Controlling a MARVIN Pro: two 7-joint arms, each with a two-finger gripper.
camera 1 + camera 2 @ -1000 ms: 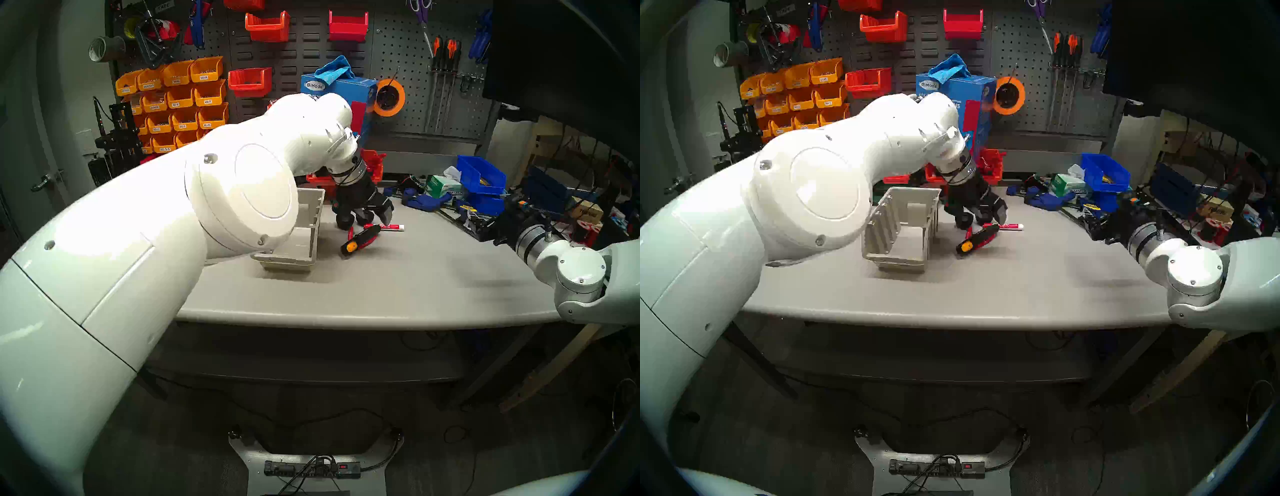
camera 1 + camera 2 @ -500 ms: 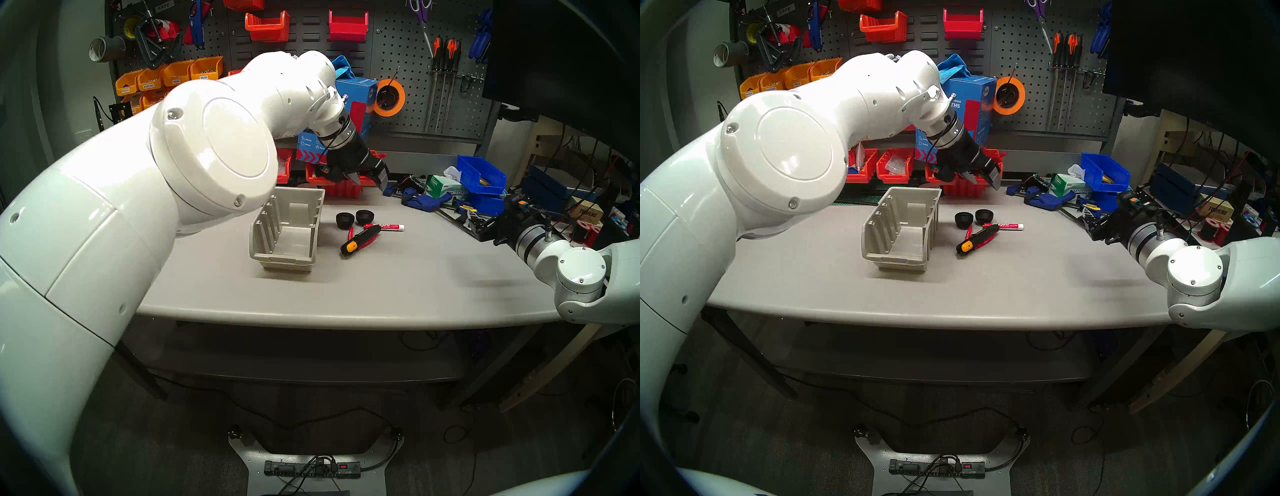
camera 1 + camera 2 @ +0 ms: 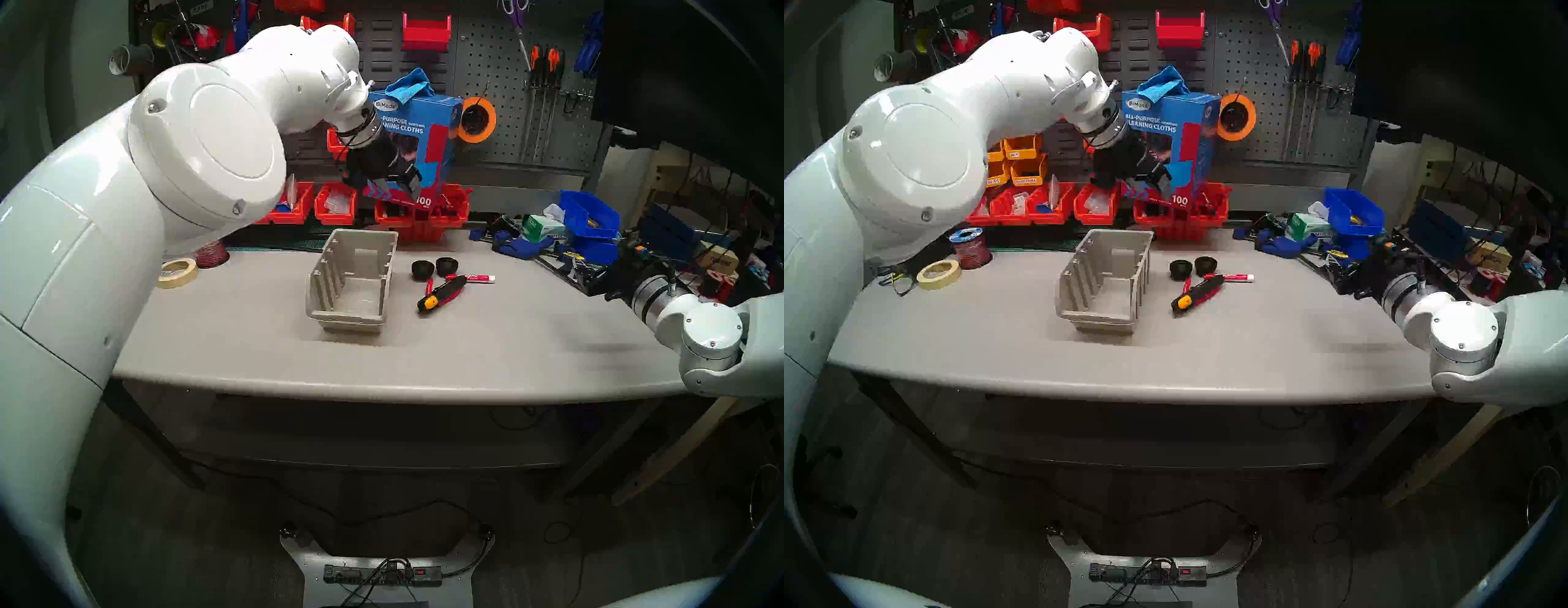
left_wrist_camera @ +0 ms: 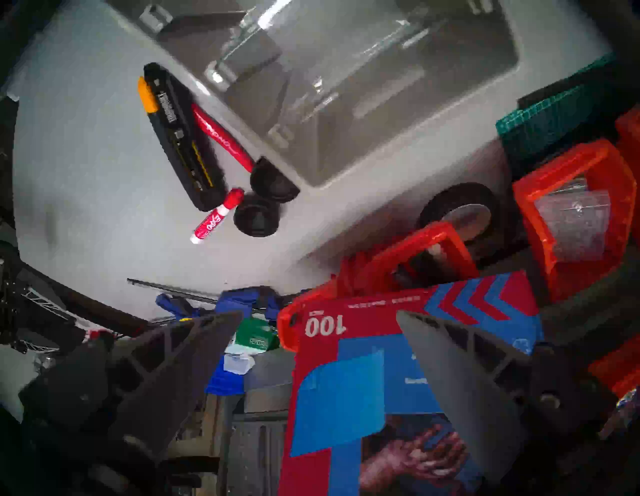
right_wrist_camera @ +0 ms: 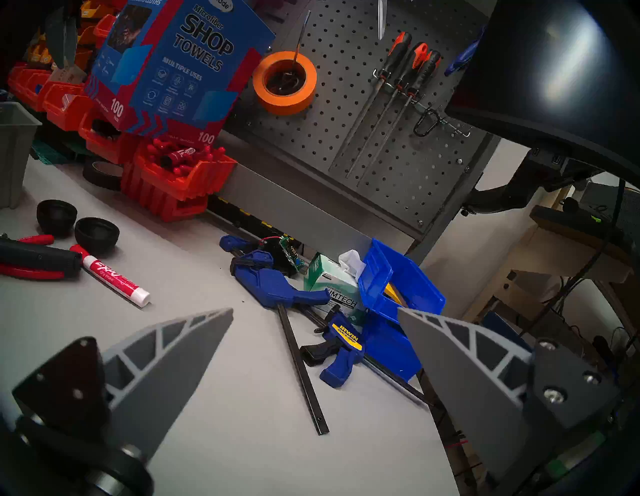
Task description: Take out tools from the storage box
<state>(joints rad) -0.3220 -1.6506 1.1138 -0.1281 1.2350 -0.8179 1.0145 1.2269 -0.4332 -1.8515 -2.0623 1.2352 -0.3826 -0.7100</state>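
beige storage box (image 3: 350,285), red-capped white marker (image 3: 478,278)

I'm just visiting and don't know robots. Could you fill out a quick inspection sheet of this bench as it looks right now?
Surface: grey table, front half bare.
Job's things: beige bin looks empty; beside it on the table lie two black cups, a red marker, a black tool with yellow end and a slim red-handled tool.
Clutter: blue clamps, tissue box, blue bins, tape roll.
Grippers: left gripper open, empty, raised above the bin; right gripper open, empty, at the table's right edge.
Cables: power strip and cords on the floor.
Surroundings: pegboard with screwdrivers; red bins.
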